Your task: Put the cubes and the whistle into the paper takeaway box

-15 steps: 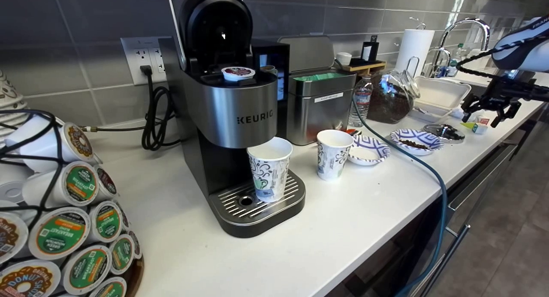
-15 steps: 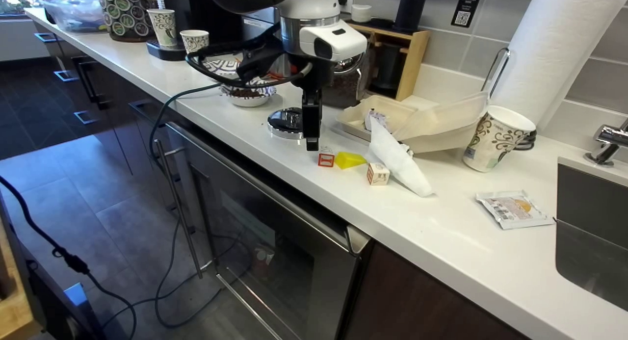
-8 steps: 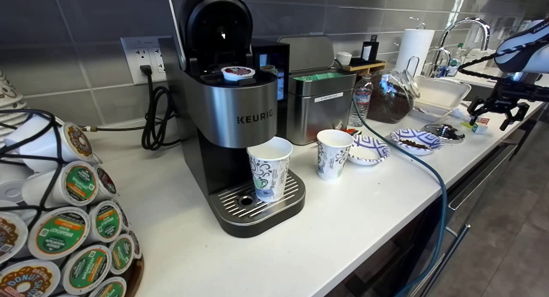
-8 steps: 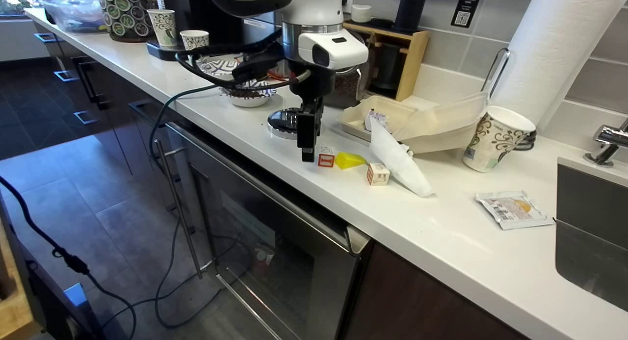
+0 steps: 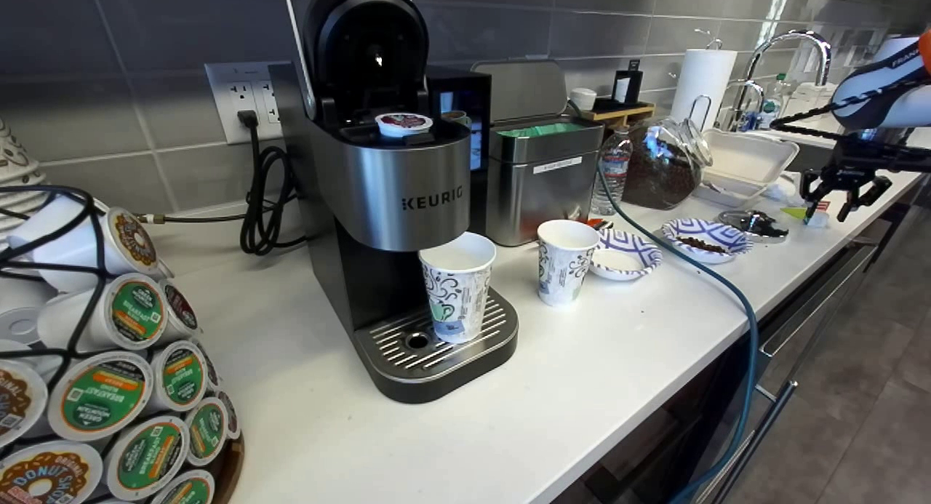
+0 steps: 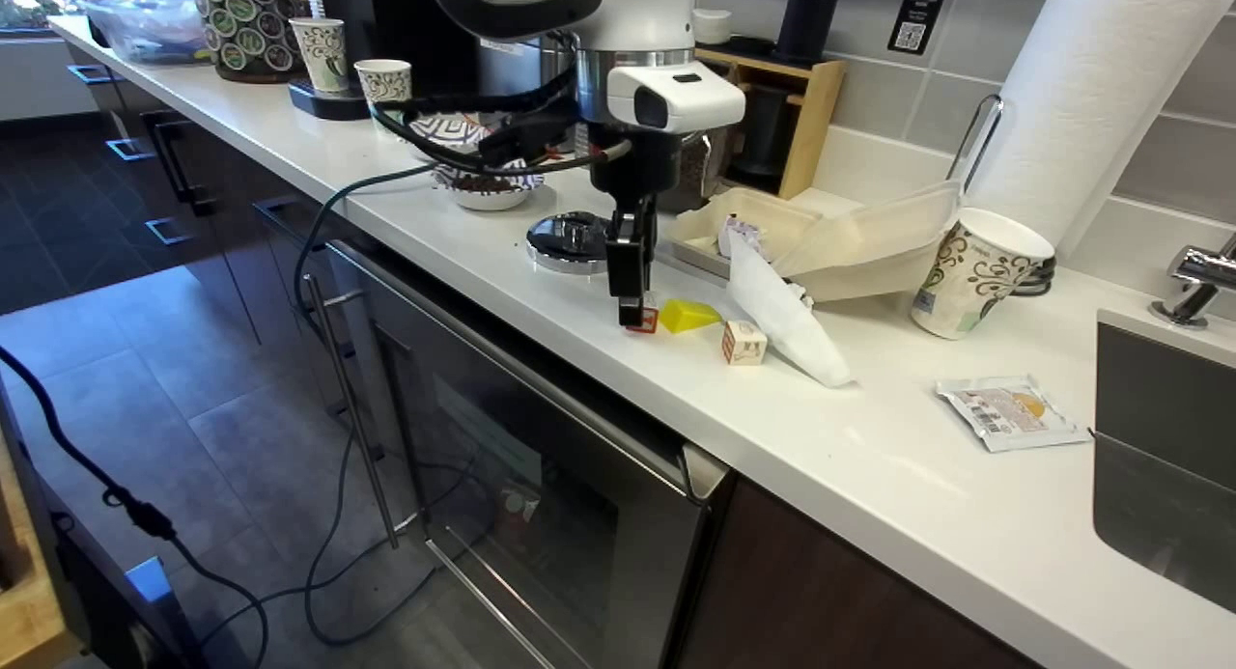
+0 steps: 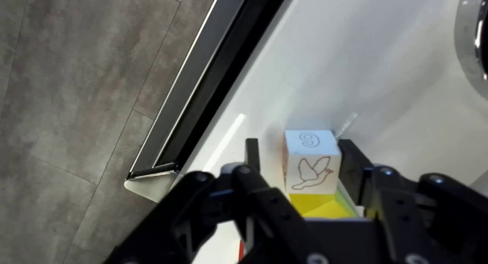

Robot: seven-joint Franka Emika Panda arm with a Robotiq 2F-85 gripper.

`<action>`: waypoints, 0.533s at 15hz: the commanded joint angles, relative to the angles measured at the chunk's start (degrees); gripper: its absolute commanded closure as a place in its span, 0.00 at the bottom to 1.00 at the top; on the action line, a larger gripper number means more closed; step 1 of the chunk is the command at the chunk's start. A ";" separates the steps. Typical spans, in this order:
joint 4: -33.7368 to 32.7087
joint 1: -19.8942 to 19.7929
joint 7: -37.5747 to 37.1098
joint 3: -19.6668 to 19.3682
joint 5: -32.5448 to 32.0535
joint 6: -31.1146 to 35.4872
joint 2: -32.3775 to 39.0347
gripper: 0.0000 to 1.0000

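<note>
Downward aimed, pincer (image 7: 299, 153) agape, astride bird-marked cube (image 7: 313, 172)

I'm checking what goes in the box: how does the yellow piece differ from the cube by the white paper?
Colour: the yellow piece is bright yellow; the cube is pale with printed faces. Shape: the yellow piece looks tapered; the cube is boxy. Place: the yellow piece lies nearer the gripper, the cube farther away. Both lie on the counter, outside the takeaway box.

Exterior views (roughly opposed) share the counter (image 5: 618, 358).
</note>
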State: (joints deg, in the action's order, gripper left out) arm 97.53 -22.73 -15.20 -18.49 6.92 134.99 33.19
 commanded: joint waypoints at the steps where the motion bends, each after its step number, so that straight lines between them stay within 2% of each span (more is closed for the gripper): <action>1: -2.40 1.43 -3.06 -1.52 -2.29 1.68 2.42 0.76; 3: -3.28 1.43 -3.20 -1.35 -2.54 1.59 2.93 0.91; 5: -3.17 0.54 -0.73 -0.01 -1.19 0.80 1.57 0.91; 8: -0.38 2.87 -1.93 -2.35 -4.56 0.65 -4.21 0.91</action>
State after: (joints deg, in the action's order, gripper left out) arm 94.61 -21.64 -16.55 -19.13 5.07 135.86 34.08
